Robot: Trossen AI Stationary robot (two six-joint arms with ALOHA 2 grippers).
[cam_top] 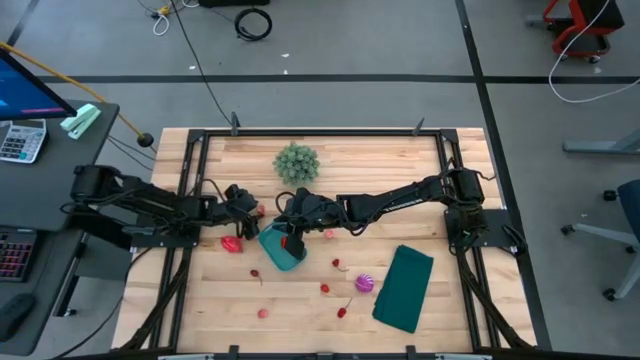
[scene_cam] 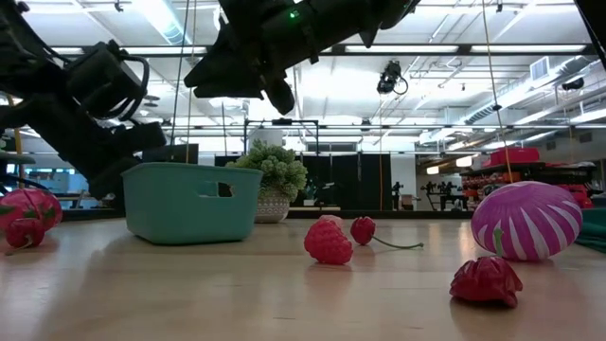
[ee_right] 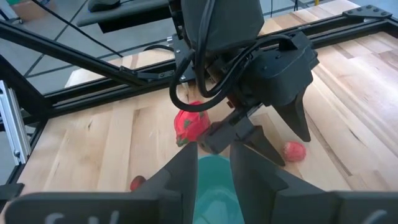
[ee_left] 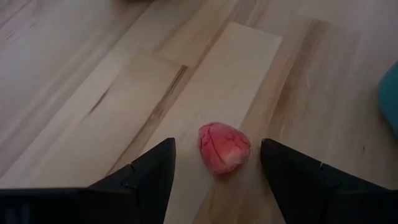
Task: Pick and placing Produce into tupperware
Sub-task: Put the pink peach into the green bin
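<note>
The teal tupperware stands on the table's middle, with something red in it. My right gripper hovers over the tub, fingers a little apart with only teal between them. My left gripper is open and low at the table, a finger on either side of a pinkish-red piece of produce without touching it. That piece lies just left of the tub's far end. More produce lies scattered: a larger red piece, small red ones and a striped purple one.
A spiky green plant stands beyond the tub. A dark-green slab lies near the right side. More small red pieces sit toward the near edge, and a pinkish one right of the tub. The two grippers are close together.
</note>
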